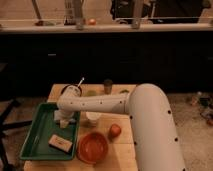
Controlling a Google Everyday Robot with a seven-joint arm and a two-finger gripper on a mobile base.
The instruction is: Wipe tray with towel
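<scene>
gripper (65,120) fingers are closing on the towel (61,121), a pale wad pressed on the tray (40,131) floor right under them, at the tray's far right end. To wipe well imo: light downward pressure, flat strokes toward the open green floor left of the fingers, don't snag the rim just behind them. Tan block (60,143) lies in the tray near the fingers, camera side. It'll likely get shoved, so go round it. White cup (93,118) sits just right of the fingers outside the rim, orange bowl (93,147) and a reddish fruit (115,131) further out on the wooden counter (122,152). Dark cabinets behind, dim room.
</scene>
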